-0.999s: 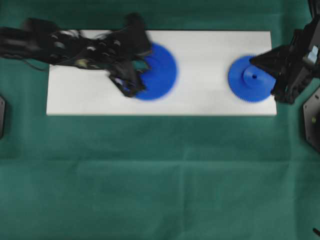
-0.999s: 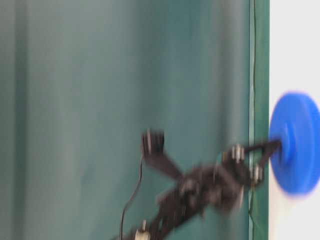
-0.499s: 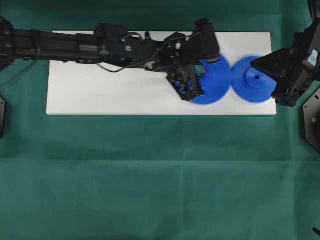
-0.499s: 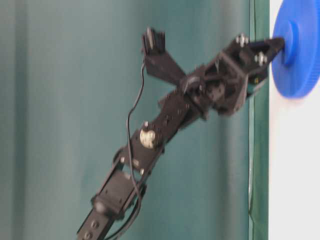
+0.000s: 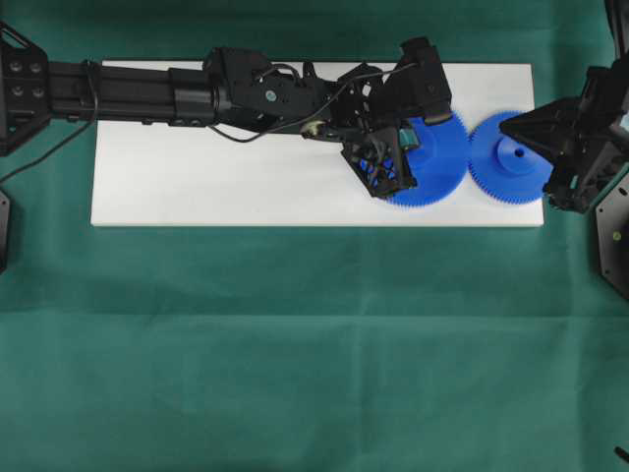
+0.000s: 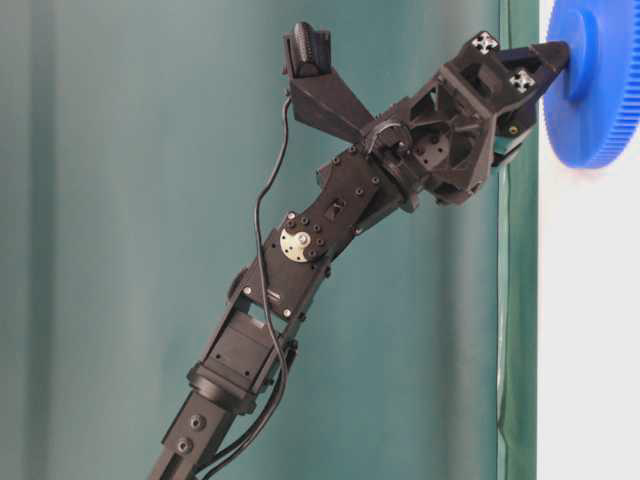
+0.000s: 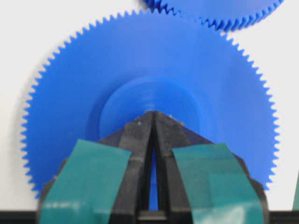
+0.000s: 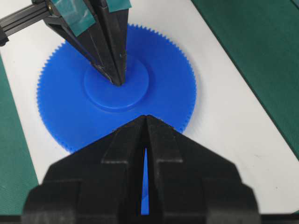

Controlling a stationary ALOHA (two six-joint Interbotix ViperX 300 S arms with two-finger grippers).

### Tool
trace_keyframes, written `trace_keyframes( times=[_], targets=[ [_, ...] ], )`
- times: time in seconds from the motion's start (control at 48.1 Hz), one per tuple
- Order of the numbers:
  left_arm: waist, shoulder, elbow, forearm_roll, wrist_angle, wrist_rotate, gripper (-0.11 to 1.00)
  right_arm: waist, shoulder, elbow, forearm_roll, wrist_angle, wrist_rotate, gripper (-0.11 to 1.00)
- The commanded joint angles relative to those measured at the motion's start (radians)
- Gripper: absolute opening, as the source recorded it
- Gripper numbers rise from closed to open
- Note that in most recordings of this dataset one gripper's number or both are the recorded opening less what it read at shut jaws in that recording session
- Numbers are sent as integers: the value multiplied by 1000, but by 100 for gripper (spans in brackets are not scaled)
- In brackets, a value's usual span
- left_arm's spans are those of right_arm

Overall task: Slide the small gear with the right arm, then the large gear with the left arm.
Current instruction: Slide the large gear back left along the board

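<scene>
Two blue gears, large gear (image 5: 432, 162) and small gear (image 5: 511, 159), two black arms, one white board (image 5: 197, 187)

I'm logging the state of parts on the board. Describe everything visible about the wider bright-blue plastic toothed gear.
The wider bright-blue plastic toothed gear is a flat disc with fine teeth all round its rim and a raised round hub in the middle. It looks like smooth moulded plastic. It lies flat on the white board, towards its right end. The left gripper has its closed, pointed tips pressed on the hub. Its teeth reach those of the smaller blue gear beside it; whether they mesh is unclear.
</scene>
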Motion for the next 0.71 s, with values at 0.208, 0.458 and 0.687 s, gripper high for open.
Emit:
trace_keyframes(
  times=[0.208,0.458,0.687],
  targets=[
    [2,-43,71,2,15,-5,0,2,-5,-9,-2,-6,0,50],
    [15,-135,250,2,9,-12,0,0,-5,-12,-2,-8,3,50],
    [54,-265,500,2,-34,-31,0,9,-3,-23,-2,-6,5,50]
  ],
)
